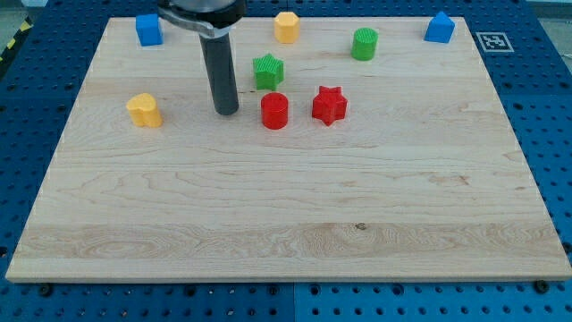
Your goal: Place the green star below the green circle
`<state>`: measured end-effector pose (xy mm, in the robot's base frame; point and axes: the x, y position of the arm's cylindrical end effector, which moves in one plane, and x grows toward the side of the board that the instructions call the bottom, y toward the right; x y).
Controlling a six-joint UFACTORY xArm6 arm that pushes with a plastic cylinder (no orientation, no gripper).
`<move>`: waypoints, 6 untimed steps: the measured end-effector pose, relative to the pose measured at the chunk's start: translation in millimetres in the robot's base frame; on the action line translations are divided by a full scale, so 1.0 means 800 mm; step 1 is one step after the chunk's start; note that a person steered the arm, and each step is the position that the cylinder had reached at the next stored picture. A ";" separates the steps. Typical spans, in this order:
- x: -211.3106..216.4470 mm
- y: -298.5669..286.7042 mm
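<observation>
The green star point(267, 71) lies on the wooden board point(286, 224) in the upper middle of the view. The green circle point(364, 44), a short cylinder, stands further to the view's right and a little higher. My tip point(226, 111) rests on the board to the left of the green star and slightly below it, with a small gap between them. The tip is also just left of the red circle point(274, 111).
A red star point(329, 105) lies right of the red circle. A yellow hexagon point(286, 27) sits at the top middle. A yellow heart-like block point(144, 110) is at the left. Blue blocks stand at the top left point(148, 29) and top right point(439, 28).
</observation>
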<state>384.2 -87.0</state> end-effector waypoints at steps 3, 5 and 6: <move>-0.080 0.058; -0.103 0.135; -0.101 0.172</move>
